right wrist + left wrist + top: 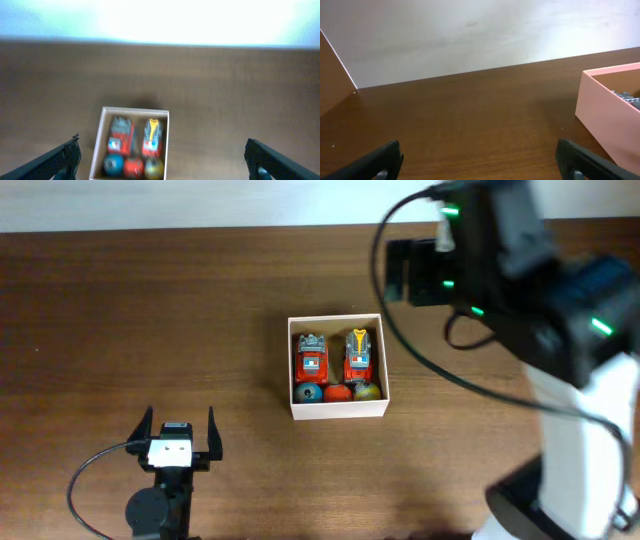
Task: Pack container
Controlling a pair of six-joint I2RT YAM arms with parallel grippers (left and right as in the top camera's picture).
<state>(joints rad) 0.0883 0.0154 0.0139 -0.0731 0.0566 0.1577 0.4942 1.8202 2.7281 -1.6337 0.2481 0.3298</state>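
From above, we see the box (pixel 340 409) in the middle of the table (pixel 120 310). Two toy cars (pixel 311 360) lie in it side by side, their long way running far to near. Three balls (pixel 337 392) sit in a row by the near wall. The left gripper (pixel 180 420) is low, near and left of the box. Its fingers are wide apart and hold nothing. The right arm (pixel 540 290) hangs high at the far right.

From the left wrist, the box (pixel 605 120) is on the right, a little ahead, with only bare table in between.

The right wrist picture is blurry. The right gripper (pixel 162 150) has its fingers wide apart and empty, and the box shows below, between them. We think the box looks full, and nothing blocks either arm.
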